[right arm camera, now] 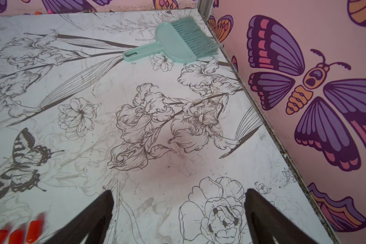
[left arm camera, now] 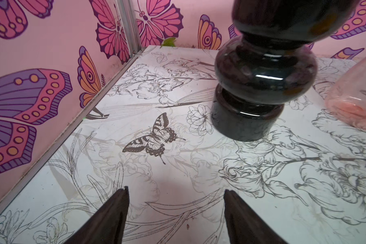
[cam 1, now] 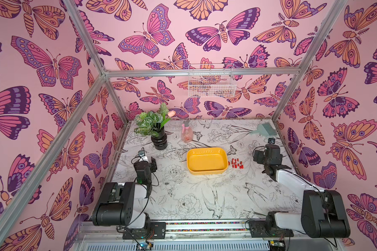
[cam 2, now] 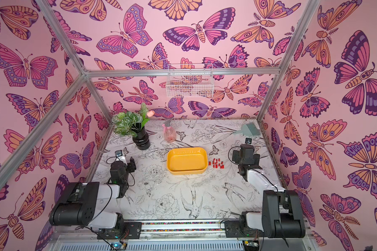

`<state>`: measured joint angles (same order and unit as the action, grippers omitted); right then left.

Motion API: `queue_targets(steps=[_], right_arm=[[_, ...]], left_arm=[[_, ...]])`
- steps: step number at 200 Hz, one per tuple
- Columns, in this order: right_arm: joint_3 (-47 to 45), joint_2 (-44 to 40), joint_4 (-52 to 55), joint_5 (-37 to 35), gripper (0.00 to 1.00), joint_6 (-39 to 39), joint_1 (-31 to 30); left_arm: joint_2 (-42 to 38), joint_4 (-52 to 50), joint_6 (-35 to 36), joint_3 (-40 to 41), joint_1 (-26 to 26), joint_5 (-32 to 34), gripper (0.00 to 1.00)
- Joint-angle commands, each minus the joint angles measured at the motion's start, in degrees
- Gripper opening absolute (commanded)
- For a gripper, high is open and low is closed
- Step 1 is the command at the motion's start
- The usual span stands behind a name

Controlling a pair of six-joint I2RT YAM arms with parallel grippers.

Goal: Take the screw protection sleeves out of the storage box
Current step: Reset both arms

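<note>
Pink butterfly walls [cam 1: 52,65] all round, flower-print surface [cam 1: 183,195] underneath. The yellow storage box [cam 1: 207,162] sits mid-surface. The red screw protection sleeves [cam 1: 235,163] are clustered on the surface just beside the box, on its right-arm side, outside the rim. Left pincer [left arm camera: 176,191] is well left of the box, right pincer [right arm camera: 179,191] beyond the sleeves. Both are spread apart, gripping nothing.

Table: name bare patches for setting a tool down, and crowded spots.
Free: the near half of the table, before the storage box; the back stretch between spray bottle and brush. Crowded: screw protection sleeves beside the storage box's right end; vase and spray bottle back left.
</note>
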<state>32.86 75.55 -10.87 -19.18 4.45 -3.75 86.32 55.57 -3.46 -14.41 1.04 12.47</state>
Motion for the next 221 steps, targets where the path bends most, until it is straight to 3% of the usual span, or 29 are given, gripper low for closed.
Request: queue_targets(steps=[1, 14, 19, 23, 25, 105, 221], right_arm=[[-3.25, 0.03, -10.77, 0.55, 0.99, -0.15, 0.57], [-4.83, -0.23, -13.91, 1.20, 0.99, -0.23, 0.53], [-5.21, -0.14, -14.70, 1.50, 0.99, -0.13, 0.52], [-5.52, -0.05, -15.10, 2.06, 0.99, -0.30, 0.54], [-5.70, -0.01, -15.44, 2.26, 0.99, -0.36, 0.57], [-9.04, 4.56, -28.90, 5.80, 0.99, -0.94, 0.56], [-11.10, 10.55, -37.70, 6.60, 0.99, -1.64, 0.61]], left_arm=[[2.07, 6.25, 0.24, -0.32, 0.64, -7.18, 0.71], [1.51, 2.61, 1.67, -1.79, 0.63, -10.18, 0.71], [1.60, 1.74, 2.32, -2.33, 0.66, -11.48, 0.81], [1.70, 1.31, 2.76, -2.60, 0.63, -12.28, 0.98], [1.73, 1.17, 2.96, -2.80, 0.65, -12.57, 1.00], [1.74, 0.77, 2.85, -3.03, 0.46, -12.21, 1.00], [2.05, -4.31, 3.65, -6.73, 0.28, -13.17, 1.00]])
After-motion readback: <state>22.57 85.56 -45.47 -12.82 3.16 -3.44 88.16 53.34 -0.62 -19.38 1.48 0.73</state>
